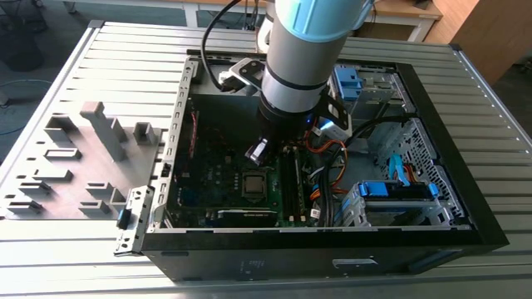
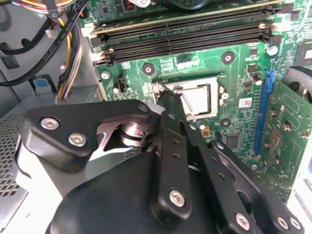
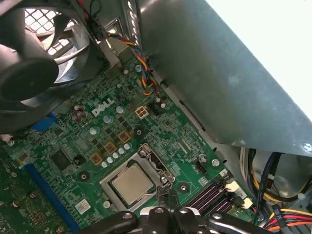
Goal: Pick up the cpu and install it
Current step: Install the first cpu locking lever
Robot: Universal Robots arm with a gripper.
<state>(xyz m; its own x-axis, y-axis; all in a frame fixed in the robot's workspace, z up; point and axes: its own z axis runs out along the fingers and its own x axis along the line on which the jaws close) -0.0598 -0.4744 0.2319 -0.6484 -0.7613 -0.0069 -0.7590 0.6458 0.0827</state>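
Observation:
The cpu (image 1: pixel 251 184) lies flat in its socket on the green motherboard (image 1: pixel 208 187), silver-grey top up, inside the open computer case (image 1: pixel 465 187). In both wrist views the cpu (image 2: pixel 200 97) (image 3: pixel 130 184) sits within the metal socket frame. My gripper (image 1: pixel 258 152) hangs just above the board, beside the socket. Its fingertips (image 2: pixel 166 100) are pressed together with nothing between them. The gripper (image 3: pixel 166 191) stands at the socket's edge, next to the cpu and off its top.
Memory sticks (image 2: pixel 185 34) run alongside the socket. A case fan (image 3: pixel 34 63) and coloured cable bundles (image 3: pixel 144 68) stand near the case wall. A blue drive cage (image 1: pixel 399 190) fills the case's corner at the exterior view's right. The grey fixture tray (image 1: pixel 75 162) lies outside at the left.

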